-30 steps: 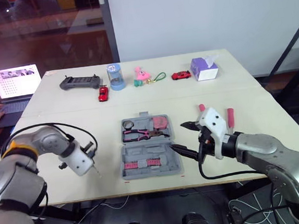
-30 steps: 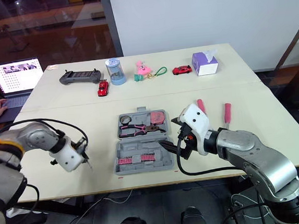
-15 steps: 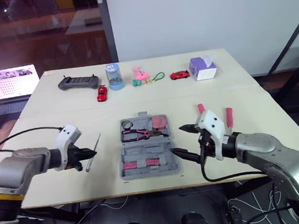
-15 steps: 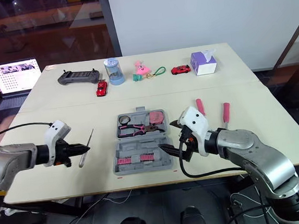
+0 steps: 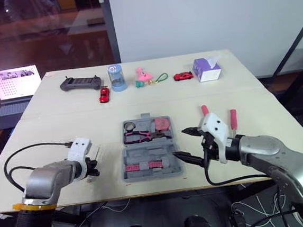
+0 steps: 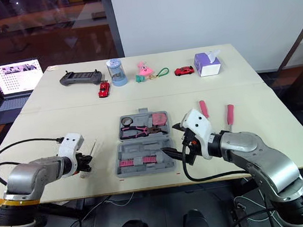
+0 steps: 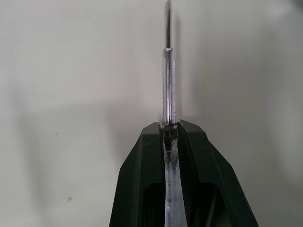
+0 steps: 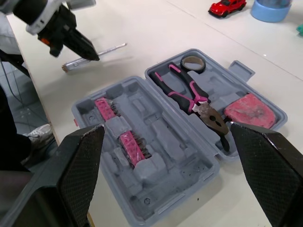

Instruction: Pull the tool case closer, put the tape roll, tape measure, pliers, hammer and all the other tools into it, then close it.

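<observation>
The tool case [image 5: 129, 171] holds the pliers [image 5: 145, 137], with a metal rod [image 8: 94, 53] to its left.

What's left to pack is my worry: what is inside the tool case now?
Inside the tool case lie the pliers, tape roll, tape measure and pink bit strips. Anything beneath them is covered.

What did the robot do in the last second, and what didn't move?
The left gripper, shut on a thin metal rod, stayed low beside the tool case. The right gripper stayed open at the case's other side; the case did not move.
</observation>
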`<state>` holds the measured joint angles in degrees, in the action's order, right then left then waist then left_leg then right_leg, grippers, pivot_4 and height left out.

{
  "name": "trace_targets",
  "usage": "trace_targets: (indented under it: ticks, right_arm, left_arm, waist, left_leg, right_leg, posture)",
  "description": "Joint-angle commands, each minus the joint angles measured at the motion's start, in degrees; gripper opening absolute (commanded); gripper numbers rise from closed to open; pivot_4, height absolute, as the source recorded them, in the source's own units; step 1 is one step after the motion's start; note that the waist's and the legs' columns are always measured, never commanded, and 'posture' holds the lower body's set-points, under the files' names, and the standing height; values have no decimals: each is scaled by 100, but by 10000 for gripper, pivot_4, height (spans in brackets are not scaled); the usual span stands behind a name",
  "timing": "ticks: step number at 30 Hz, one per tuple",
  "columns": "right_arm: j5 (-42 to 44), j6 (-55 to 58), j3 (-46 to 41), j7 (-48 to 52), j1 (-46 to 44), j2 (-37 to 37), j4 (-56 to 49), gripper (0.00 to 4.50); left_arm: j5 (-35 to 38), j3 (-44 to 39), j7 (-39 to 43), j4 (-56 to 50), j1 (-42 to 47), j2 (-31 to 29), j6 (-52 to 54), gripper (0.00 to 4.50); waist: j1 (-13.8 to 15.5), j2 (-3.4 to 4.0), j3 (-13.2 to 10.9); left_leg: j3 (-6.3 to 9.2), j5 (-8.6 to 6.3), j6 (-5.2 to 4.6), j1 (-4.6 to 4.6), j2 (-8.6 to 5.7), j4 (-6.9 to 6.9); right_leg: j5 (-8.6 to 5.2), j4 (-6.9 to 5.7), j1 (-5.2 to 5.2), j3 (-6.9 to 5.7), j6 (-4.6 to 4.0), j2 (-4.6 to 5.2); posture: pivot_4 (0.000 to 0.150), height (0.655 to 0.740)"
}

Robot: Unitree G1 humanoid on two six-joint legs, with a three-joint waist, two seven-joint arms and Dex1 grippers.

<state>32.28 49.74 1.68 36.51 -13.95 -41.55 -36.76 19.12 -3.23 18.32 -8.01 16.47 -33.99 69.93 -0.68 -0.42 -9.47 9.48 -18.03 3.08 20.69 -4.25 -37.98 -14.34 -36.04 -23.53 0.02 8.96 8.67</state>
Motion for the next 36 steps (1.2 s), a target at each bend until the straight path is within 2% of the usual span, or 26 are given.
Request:
trace_targets:
  ticks: [1,9,11,12,15,19,20,27,30,33,36]
  right_arm:
    - [71,-34,-156,21,-17,-32,-137,45000]
    - [15,-119,-168,76,-98,-71,-20,45000]
    - [12,-138,-173,103,-133,-71,9,45000]
    - [2,-155,-172,118,-149,-74,27,45000]
    - [-19,-199,-168,158,-177,-82,81,45000]
    - [-51,-270,-165,237,-206,-123,173,45000]
    - [-62,-295,-167,260,-206,-138,198,45000]
    - [-127,-467,-229,386,-151,-240,407,45000]
    - [-161,-549,-287,419,-98,-276,516,45000]
    - [-178,-583,-340,429,-24,-286,568,45000]
    - [-176,-554,-315,417,25,-266,505,45000]
  left_arm:
    - [-371,137,-297,566,-166,183,-224,381]
    - [-512,70,-376,1408,-41,656,-720,381]
    - [-519,63,-372,1414,-46,690,-750,9568]
    - [-522,46,-376,1399,-54,700,-778,12202]
    - [-500,-80,-345,1303,-77,725,-854,26993]
    - [-461,-234,-255,877,-162,625,-899,42545]
    - [-405,-320,-227,717,-193,614,-865,44383]
    - [138,-855,161,-1264,-814,315,-468,44383]
    - [298,-937,202,-2177,-1256,266,-295,44383]
    - [198,-864,80,-2229,-1385,318,-452,44383]
    - [-200,-549,-62,-1662,-1294,294,-1118,44383]
  waist:
    - [9,10,6]
    - [110,148,92]
    - [125,160,100]
    - [125,161,102]
    - [124,165,106]
    - [128,131,102]
    - [123,123,97]
    - [107,21,34]
    - [109,2,19]
    - [135,2,17]
    - [150,0,15]
  left_leg:
    - [-1,0,-1,-9,0,0]
    - [-3,-2,-4,-42,0,5]
    - [-5,-2,-4,-44,0,5]
    - [-4,-2,-4,-44,0,4]
    - [-4,-2,-4,-43,0,4]
    - [-2,-1,-3,-39,0,4]
    - [-2,-1,-3,-38,0,4]
    - [0,-1,-1,-13,0,5]
    - [1,-2,-1,-9,1,5]
    - [-2,-3,-1,-9,1,5]
    - [0,-2,-1,-9,1,5]
  right_leg:
    - [0,0,8,0,-1,1]
    - [0,-2,39,-1,0,1]
    - [0,-1,42,-1,0,2]
    - [0,-2,41,-1,0,1]
    - [0,-2,41,-1,0,0]
    - [0,0,39,-2,0,1]
    - [0,2,39,-2,0,1]
    - [0,7,14,-1,-1,0]
    - [0,7,11,-1,-1,0]
    - [0,12,12,-1,-2,1]
    - [2,12,14,-4,-4,0]
  posture:
    - [1500,7400]
    - [1500,7400]
    - [1500,7400]
    - [1500,7400]
    - [1500,7400]
    - [1500,7400]
    - [1500,7400]
    - [1500,7400]
    - [1500,7400]
    - [1500,7400]
    - [1500,7400]
